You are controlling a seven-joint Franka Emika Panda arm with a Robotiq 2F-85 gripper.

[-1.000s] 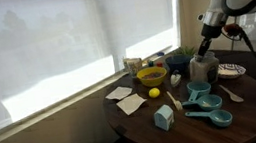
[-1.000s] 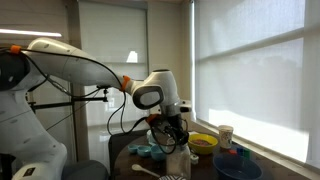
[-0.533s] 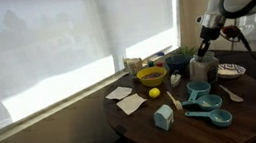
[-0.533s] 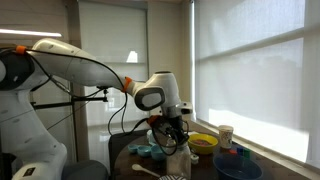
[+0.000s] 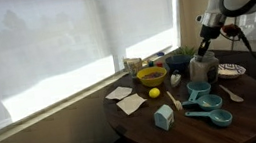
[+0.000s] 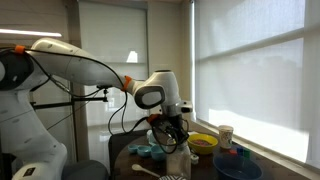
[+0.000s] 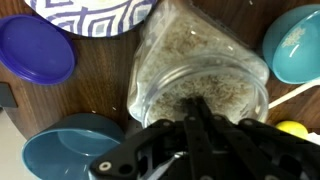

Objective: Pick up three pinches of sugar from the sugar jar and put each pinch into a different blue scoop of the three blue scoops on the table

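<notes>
The pincer (image 7: 195, 108) stands inside the mouth of the sugar jar (image 7: 165, 60), and its two fingers are pressed together with their tips in the sugar (image 7: 215, 85). Whether some grains are caught between them, I cannot tell. The jar stands upright on the desk (image 5: 141, 130), just behind the three blue scoops (image 5: 209, 102), which lie in a row toward the front edge.

In the wrist view the lower blue bowl looks empty. The upper scoop (image 7: 297, 45) shows a pale patch in its bowl; it may be sugar or only a reflection. So I judge the task is in an early part: a pinch is being taken now, and at least two scoops wait for their portion.

The desk is round, of dark wood, and rather crowded: a yellow bowl (image 5: 152, 76), a patterned plate (image 7: 90, 12) and a purple lid (image 7: 35, 48) are near the jar. Behind it a wide window with bright blinds (image 5: 53, 42) lights the room.
</notes>
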